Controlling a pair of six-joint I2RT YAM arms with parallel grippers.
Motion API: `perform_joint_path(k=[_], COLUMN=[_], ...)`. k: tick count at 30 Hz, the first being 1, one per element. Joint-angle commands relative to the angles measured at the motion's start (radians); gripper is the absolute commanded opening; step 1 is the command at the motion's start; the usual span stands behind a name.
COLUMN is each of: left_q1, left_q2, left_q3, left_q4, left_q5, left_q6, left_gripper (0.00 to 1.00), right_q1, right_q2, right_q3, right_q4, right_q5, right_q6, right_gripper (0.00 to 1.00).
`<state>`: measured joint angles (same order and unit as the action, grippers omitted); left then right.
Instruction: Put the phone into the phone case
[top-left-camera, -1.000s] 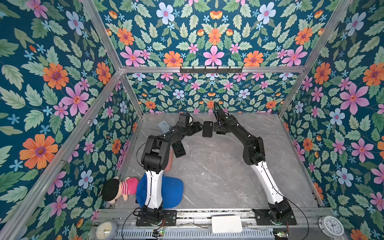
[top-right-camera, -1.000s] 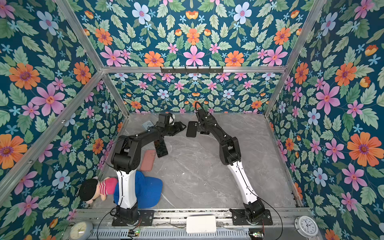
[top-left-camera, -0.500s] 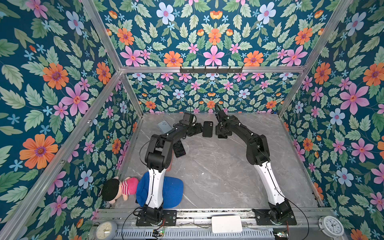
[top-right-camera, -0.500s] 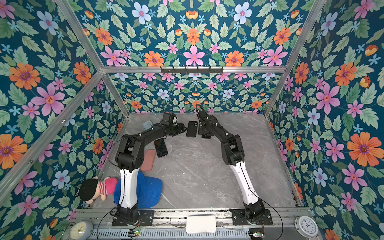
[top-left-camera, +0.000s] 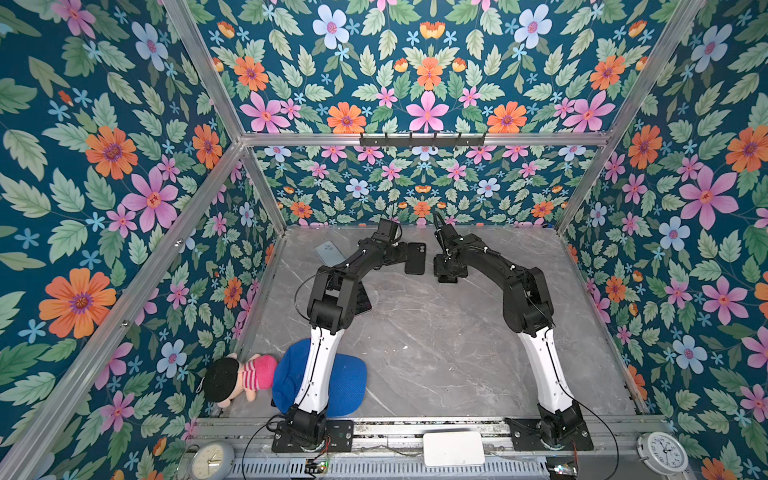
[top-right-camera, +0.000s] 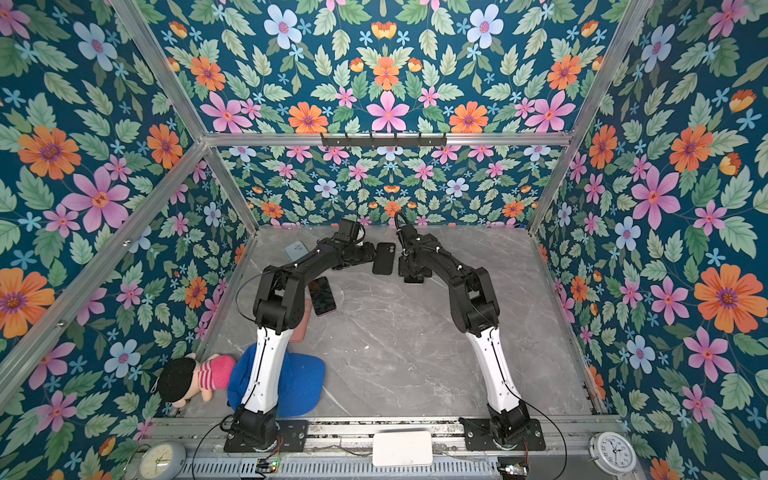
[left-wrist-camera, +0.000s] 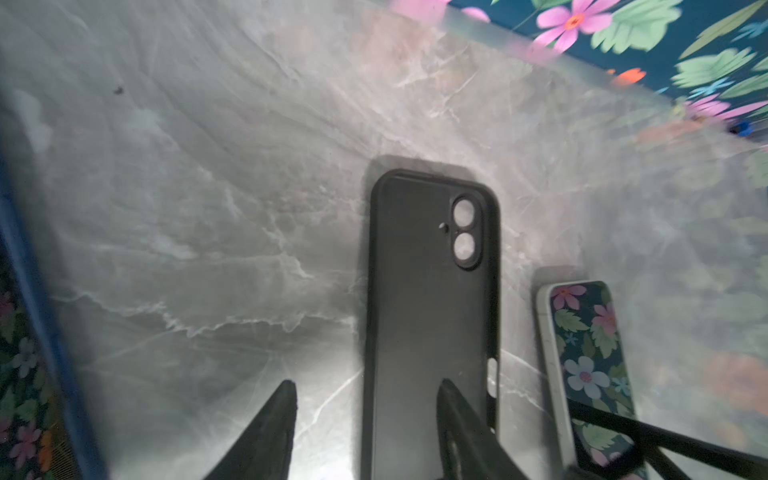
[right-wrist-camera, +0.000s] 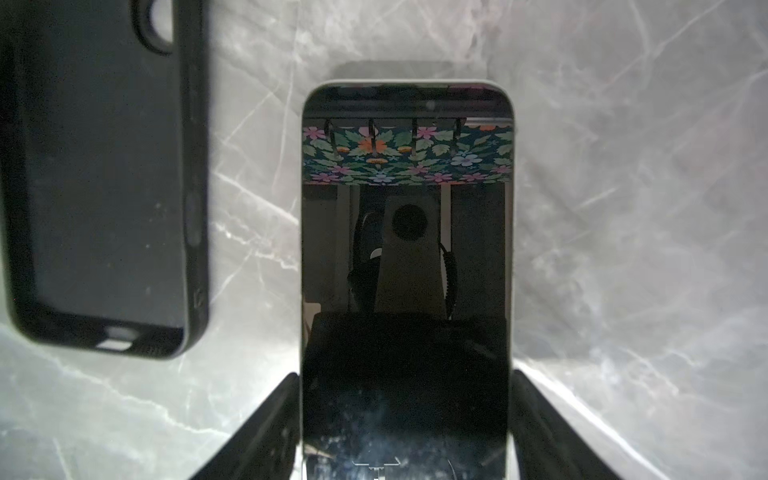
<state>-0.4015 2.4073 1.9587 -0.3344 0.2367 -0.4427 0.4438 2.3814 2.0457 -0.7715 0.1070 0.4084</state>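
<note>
Occlusion first: the phone (right-wrist-camera: 405, 249) only properly shows in the wrist views, because in both top views the right arm (top-left-camera: 523, 291) hangs straight over it. The left arm (top-left-camera: 332, 299) covers the middle of a blue cap (top-left-camera: 349, 386) and part of a second dark phone (top-right-camera: 322, 296) lying screen up by its elbow. In the right wrist view the phone's near end runs off the frame, and the black phone case (right-wrist-camera: 95, 187) is cropped too.

Other stuff on the marble table (top-left-camera: 436, 353): a doll (top-left-camera: 237, 376) right up against the cap at the front left. There's also a pale blue phone (top-left-camera: 329, 253), or maybe just a case, too small to call, near the back wall beside the left arm.

The case lies hollow side up at back centre. The phone is just beside it on the right, parallel, with a strip of bare marble between them. Right gripper (right-wrist-camera: 405, 374) has a finger pressed on each long edge of the phone, clamped across its width, screen up. Left gripper (left-wrist-camera: 366, 382) is spread apart: one finger (left-wrist-camera: 461, 424) sits over the case's inside and the other over bare marble. So the case's long edge is in the gap, nothing pinched.
</note>
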Motion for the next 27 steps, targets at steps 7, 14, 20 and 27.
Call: perform_joint_path(k=[7, 14, 20, 27], left_q1=[-0.017, -0.031, -0.047, -0.054], left_q2=[0.046, 0.02, 0.0, -0.03], left_q3=[0.032, -0.005, -0.033, -0.09], left_q4=[-0.12, -0.135, -0.138, -0.138], left_q5=[-0.003, -0.047, -0.053, -0.053], left_q6=[0.045, 0.047, 0.046, 0.029], left_gripper=[0.36, 0.17, 0.08, 0.02], right_q1=[0.004, 0.012, 0.013, 0.013], right_q2=[-0.088, -0.136, -0.178, -0.219], right_q3=[-0.111, -0.183, -0.256, -0.319], right_q4=[0.1, 0.135, 0.174, 0.211], right_q5=[-0.028, -0.029, -0.036, -0.041], right_q6=[-0.006, -0.003, 0.006, 0.006], right_gripper=[0.6, 0.59, 0.57, 0.57])
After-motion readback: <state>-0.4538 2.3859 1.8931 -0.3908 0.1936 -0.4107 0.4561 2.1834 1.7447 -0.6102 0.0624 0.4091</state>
